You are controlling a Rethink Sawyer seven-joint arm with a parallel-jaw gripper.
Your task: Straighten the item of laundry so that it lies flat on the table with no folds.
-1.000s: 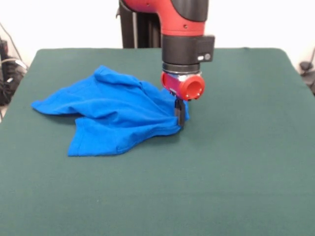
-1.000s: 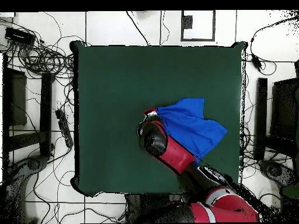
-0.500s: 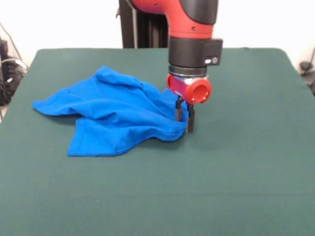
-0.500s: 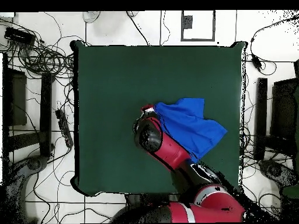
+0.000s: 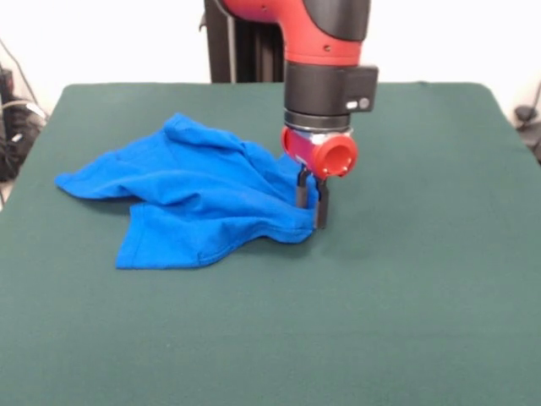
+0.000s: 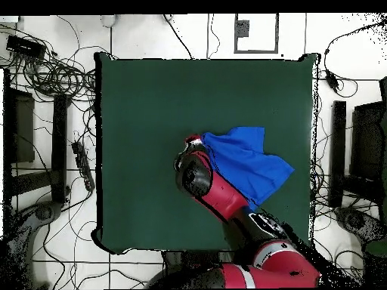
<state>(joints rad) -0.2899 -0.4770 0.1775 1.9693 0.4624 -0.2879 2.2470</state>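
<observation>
One claw [image 5: 310, 205], two fingers wide apart astride one crumpled blue shirt's [image 5: 190, 199] edge, on one green table [image 5: 406, 288].

Arm [image 6: 215, 192] hides T-shirt's [image 6: 246, 162] near edge

table [image 5: 423, 279] bare all round | obstacle: crumpled shirt [image 5: 194, 194] only

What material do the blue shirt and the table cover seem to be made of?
Shirt: probably soft cotton knit, matte; it drapes in loose folds and shows stitched hems. Table cover: dark green, apparently felt-like cloth, with a flat, dull surface and no shine.
</observation>
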